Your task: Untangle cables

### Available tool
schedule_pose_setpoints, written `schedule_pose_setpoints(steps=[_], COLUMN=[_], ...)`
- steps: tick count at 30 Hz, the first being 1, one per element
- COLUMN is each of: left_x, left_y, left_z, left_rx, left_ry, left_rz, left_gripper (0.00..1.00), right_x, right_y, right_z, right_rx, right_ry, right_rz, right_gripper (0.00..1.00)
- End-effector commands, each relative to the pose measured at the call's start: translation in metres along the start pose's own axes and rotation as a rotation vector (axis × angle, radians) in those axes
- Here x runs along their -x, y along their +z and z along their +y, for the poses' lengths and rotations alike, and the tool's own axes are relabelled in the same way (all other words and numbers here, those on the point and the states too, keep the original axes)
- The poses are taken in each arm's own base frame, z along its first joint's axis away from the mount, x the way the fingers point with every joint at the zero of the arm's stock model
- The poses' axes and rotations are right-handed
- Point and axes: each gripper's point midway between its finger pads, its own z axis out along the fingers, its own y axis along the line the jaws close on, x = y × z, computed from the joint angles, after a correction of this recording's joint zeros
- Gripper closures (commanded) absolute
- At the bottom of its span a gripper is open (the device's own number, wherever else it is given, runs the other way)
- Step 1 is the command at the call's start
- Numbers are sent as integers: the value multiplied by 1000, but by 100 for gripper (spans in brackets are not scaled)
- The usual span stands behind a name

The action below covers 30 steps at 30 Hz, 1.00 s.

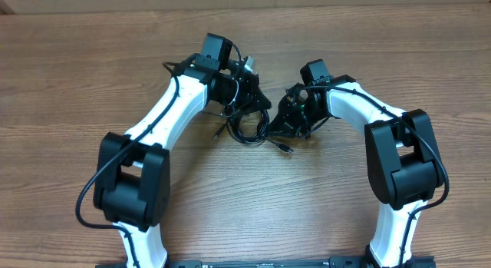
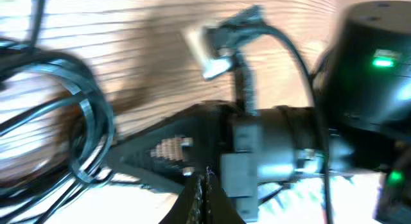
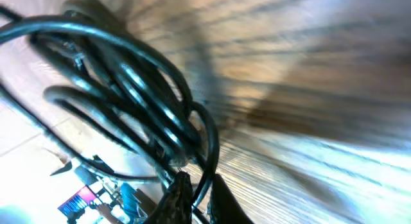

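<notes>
Coiled cables lay on table; left gripper jaws closed tight, hold unclear; right gripper jaws narrow, pinched one strand

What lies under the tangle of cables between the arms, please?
Only the wooden table shows through the loops of the cables. The left arm covers their upper part, hiding what lies there.

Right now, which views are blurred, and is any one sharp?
Overhead: sharp, evenly lit, cables distinct. Left wrist: motion blur smears the right gripper and the cables. Right wrist: the wooden table streaks into blur; the cables are soft but readable.
</notes>
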Motion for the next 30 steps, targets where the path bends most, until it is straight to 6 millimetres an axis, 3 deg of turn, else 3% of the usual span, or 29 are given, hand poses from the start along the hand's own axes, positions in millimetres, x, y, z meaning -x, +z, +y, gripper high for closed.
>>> schedule_pose_setpoints(steps=[1,8,15,20,24,27,30], left_x=[6,-16,-18,-23,-33,-34,-37], left_y=[-5,-15,5,30,46,51,53], left_z=[31,76,102,128,135,135,128], left_rx=[167,395,425,434,385,361,310], left_ry=[-7,-72,-109,-150,-156,-125,-102], left_rz=[-51,-5,45,115,188,209,230], left_gripper=[96,96,96,96,96,96,96], right_x=[1,11,7,3,3,-1,-5], right_y=[-5,-6,9,11,11,9,-1], right_z=[16,25,28,33,32,38,47], right_rx=[76,100,40,60,62,88,88], right_ry=[-91,-173,-223,-141,-100,-82,-77], right_rz=[-2,-46,-59,-40,-40,-19,-7], right_gripper=[82,59,60,66,69,82,82])
